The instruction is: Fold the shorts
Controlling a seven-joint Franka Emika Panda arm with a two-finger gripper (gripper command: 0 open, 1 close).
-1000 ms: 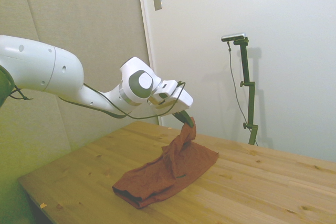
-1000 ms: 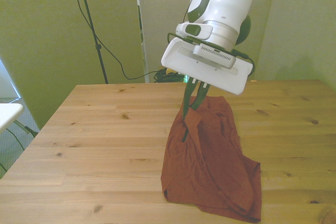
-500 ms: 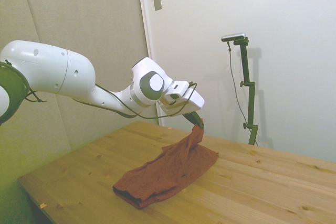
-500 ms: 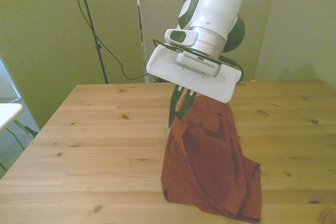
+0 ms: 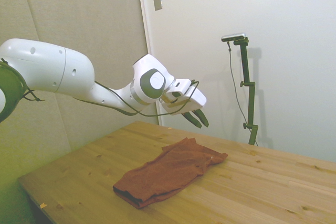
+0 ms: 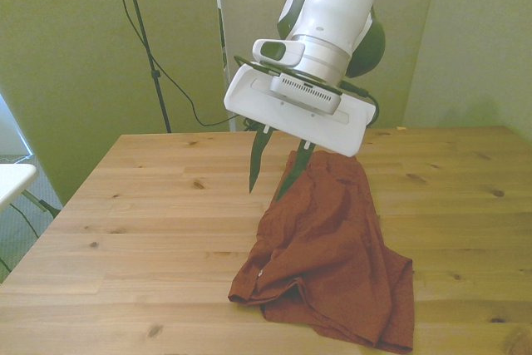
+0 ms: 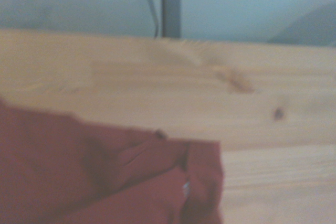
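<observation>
Shorts lay loosely folded on tabletop; fingers partly open, empty, above them; next move calls for regrasping an edge

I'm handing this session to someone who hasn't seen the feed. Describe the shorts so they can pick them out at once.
Start at the wooden table. On it, below the white arm's open gripper, lies one rumpled heap of cloth: the shorts, reaching toward the table's near edge on the front view's right. Their rust-red colour against the pale wood sets them apart; no other cloth shows on the table.
</observation>
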